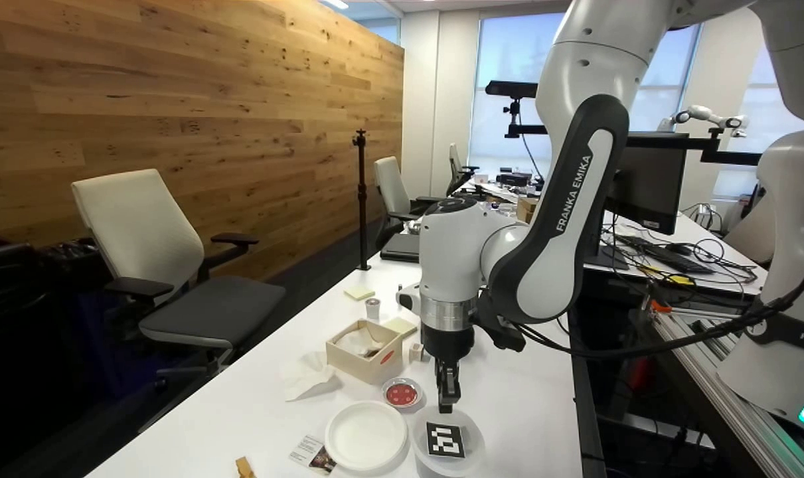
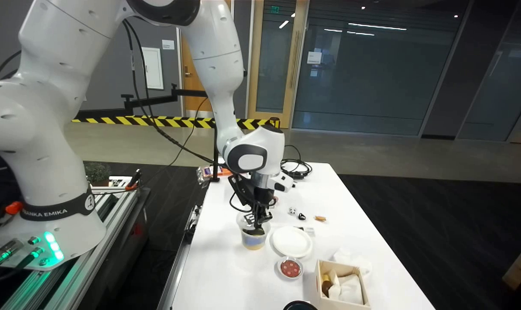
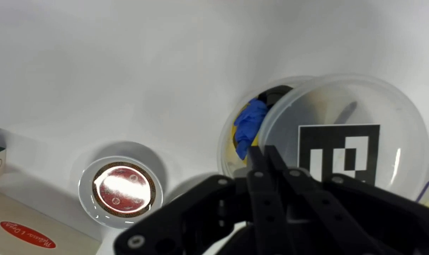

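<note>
Lid (image 3: 366, 115) Caught by Its Rim

I see, left to right in the wrist view: pale box (image 3: 55, 230), red-centred dish (image 3: 121, 191), clear tub (image 3: 225, 145), tool (image 3: 264, 150) pinching the lid's rim, lid partly over the tub.

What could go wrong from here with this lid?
The lid seems pinched only near its rim by the gripper, so it could tilt or slip.
It looks off-centre over the container in the wrist view, so pressing down here might seat it crookedly.
The white plate lies close beside the container, so a sideways drift might nudge it.
</note>
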Controlling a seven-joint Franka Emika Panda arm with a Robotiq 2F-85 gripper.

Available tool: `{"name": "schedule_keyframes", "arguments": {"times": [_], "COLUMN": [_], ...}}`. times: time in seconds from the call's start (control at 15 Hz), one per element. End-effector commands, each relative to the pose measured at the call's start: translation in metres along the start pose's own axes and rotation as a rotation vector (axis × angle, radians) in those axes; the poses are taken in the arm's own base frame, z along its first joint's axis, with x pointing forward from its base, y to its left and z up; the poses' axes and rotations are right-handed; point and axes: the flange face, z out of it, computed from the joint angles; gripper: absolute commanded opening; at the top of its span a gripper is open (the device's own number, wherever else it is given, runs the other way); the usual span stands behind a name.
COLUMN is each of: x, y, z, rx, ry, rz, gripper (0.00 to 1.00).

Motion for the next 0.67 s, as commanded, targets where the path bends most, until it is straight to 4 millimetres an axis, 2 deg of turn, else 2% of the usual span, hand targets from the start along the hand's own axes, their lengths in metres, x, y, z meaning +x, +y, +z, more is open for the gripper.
{"name": "schedule_keyframes", "arguments": {"times": [0.0, 0.33, 0.6], "x": [-0.004, -0.004, -0.004], "y": [0.005, 0.019, 0.018], "z": [-0.006, -0.005, -0.002], "rx": [-0.023, -0.029, -0.031], "ry": [-0.014, -0.021, -0.039], "rz": [-0.017, 0.001, -0.006], "gripper": [0.01, 0.01, 0.01]}}
